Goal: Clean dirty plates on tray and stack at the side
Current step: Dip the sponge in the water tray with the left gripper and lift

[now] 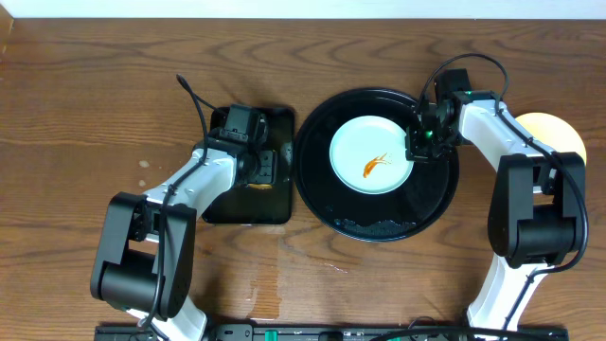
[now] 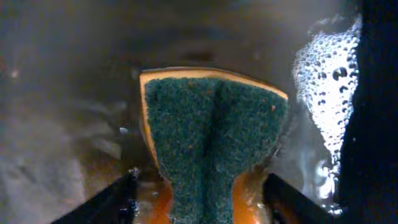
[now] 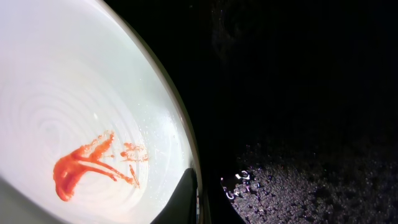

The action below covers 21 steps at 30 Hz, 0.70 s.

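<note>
Lying in rectangular tray, sponge between released left tool, right tool clenched by plate

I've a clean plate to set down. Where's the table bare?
Bare wood left of the rectangular tray and in front of both trays, between the arm bases. Crowded: between the trays, and right of the round tray, with the right arm and yellow plate.

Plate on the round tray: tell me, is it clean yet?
No: an orange sauce smear lies across the middle of the plate.
</note>
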### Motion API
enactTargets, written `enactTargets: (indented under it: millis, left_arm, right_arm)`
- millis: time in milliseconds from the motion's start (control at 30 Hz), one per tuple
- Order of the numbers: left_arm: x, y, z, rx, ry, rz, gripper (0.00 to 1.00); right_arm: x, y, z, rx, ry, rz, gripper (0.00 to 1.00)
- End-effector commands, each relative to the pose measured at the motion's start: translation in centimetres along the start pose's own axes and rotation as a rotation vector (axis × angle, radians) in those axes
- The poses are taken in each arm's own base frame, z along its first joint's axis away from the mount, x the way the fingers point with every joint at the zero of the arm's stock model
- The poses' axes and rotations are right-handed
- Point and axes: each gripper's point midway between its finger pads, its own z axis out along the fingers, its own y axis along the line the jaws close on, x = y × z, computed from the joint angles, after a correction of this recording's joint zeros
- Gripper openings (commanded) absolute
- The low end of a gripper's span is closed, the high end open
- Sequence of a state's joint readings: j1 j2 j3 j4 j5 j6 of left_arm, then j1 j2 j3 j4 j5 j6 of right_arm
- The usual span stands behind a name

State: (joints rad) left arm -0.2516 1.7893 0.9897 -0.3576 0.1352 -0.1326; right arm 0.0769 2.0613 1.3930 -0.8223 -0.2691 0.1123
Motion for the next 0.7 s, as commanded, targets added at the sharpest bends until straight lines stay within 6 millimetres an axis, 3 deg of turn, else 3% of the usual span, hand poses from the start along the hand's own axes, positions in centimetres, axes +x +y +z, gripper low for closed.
enactTargets:
  millis: [0, 67, 133, 167, 267, 300, 333, 367, 400, 433, 467, 600, 633, 667]
  left_arm:
    - [0.7, 0.2, 0.4, -0.008, 0.02, -0.003, 0.71]
    - [0.7, 0.2, 0.4, -0.008, 0.019, -0.003, 0.68]
    - [0.6, 0.2, 0.4, -0.007, 0.014, -0.002, 0.21]
    - [0.5, 0.2, 0.4, -0.007, 0.013, -0.002, 0.08]
    - [0.5, 0.2, 0.4, -0.007, 0.012, -0.002, 0.08]
    - [0.5, 0.2, 0.4, -0.007, 0.012, -0.002, 0.12]
    - [0.5, 0.2, 0.4, -0.007, 0.012, -0.002, 0.4]
    - [0.5, 0.2, 0.4, -0.006, 0.01, -0.002, 0.58]
    - [0.5, 0.2, 0.4, -0.006, 0.009, -0.002, 0.58]
    - [0.5, 0.2, 0.4, -0.006, 0.009, -0.002, 0.43]
    - [0.5, 0.2, 0.4, -0.006, 0.009, -0.002, 0.09]
    - [0.2, 0.1, 0.4, -0.004, 0.0, -0.001, 0.07]
    - [0.0, 0.1, 0.4, -0.003, -0.01, 0.0, 0.17]
    - [-0.4, 0.0, 0.4, 0.0, -0.025, 0.0, 0.5]
  right_arm:
    - [1.0, -0.3, 0.8, 0.036, 0.035, -0.031, 0.01]
    - [1.0, -0.3, 0.8, 0.036, 0.034, -0.032, 0.01]
    - [1.0, -0.3, 0.8, 0.036, 0.034, -0.032, 0.01]
    - [1.0, -0.3, 0.8, 0.036, 0.034, -0.032, 0.01]
    - [1.0, -0.3, 0.8, 0.036, 0.035, -0.031, 0.01]
    - [1.0, -0.3, 0.8, 0.036, 0.035, -0.031, 0.01]
    - [1.0, -0.3, 0.8, 0.035, 0.035, -0.031, 0.01]
    - [1.0, -0.3, 0.8, 0.036, 0.035, -0.031, 0.01]
    - [1.0, -0.3, 0.8, 0.036, 0.037, -0.031, 0.01]
    - [1.0, -0.3, 0.8, 0.036, 0.038, -0.031, 0.01]
    - [1.1, -0.3, 0.8, 0.036, 0.038, -0.031, 0.01]
    - [1.1, -0.3, 0.8, 0.036, 0.041, -0.03, 0.01]
    - [1.1, -0.3, 0.8, 0.037, 0.041, -0.03, 0.01]
    - [1.1, -0.3, 0.8, 0.036, 0.041, -0.03, 0.01]
